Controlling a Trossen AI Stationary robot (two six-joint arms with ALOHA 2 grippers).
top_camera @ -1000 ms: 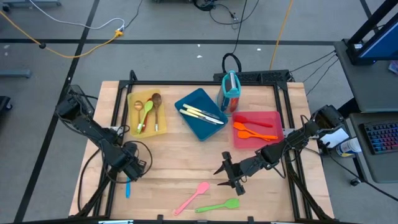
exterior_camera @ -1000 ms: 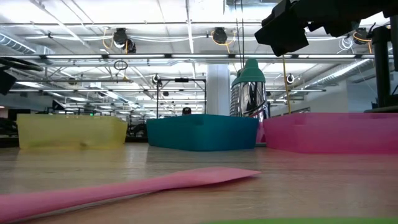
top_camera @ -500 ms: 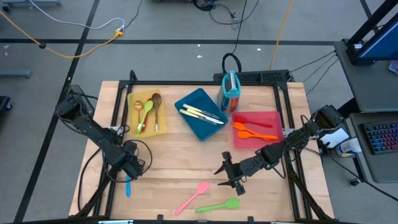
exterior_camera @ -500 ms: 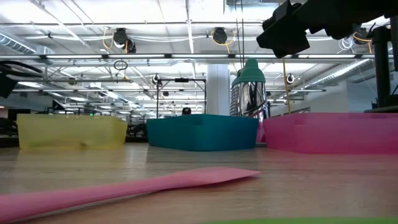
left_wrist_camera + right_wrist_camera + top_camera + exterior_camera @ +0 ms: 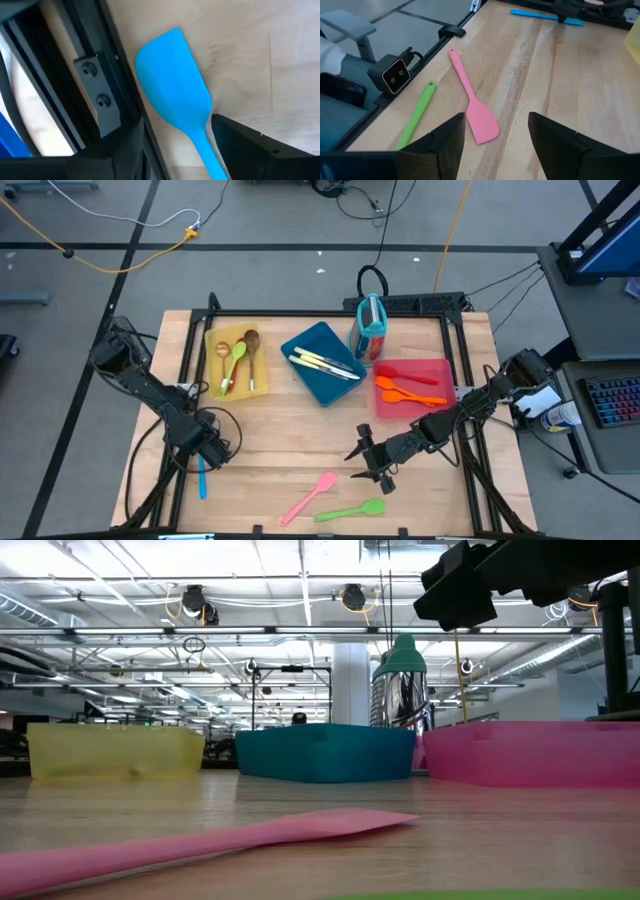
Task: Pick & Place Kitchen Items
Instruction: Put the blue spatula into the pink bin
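A blue spatula (image 5: 202, 478) lies flat on the wood by the table's left rail. My left gripper (image 5: 175, 134) points down over it, open, one finger on each side of its handle (image 5: 206, 150). My right gripper (image 5: 366, 462) hangs open above the table's middle front. Its wrist view shows nothing between its fingers (image 5: 496, 120). In front of it a pink spatula (image 5: 472, 102) and a green utensil (image 5: 417, 114) lie flat near the table's front edge. My left gripper stands open over the blue spatula, where the handle meets the blade (image 5: 200, 134), coming from above. One finger (image 5: 250, 147) lies right beside the handle; whether it touches, I cannot tell. The spatula rests flat on the table.
At the back stand a yellow tray (image 5: 213, 345) with wooden and green spoons, a blue tray (image 5: 322, 340) with cream-handled knives and a red tray (image 5: 440, 370) with orange utensils. An upright teal holder (image 5: 371, 325) is behind them. A black frame rail (image 5: 100, 95) runs beside the blue spatula.
My left gripper has tipped a little in place over the blue spatula. The spatula's handle now shows slightly nearer the table's left edge. My right arm has kept still.
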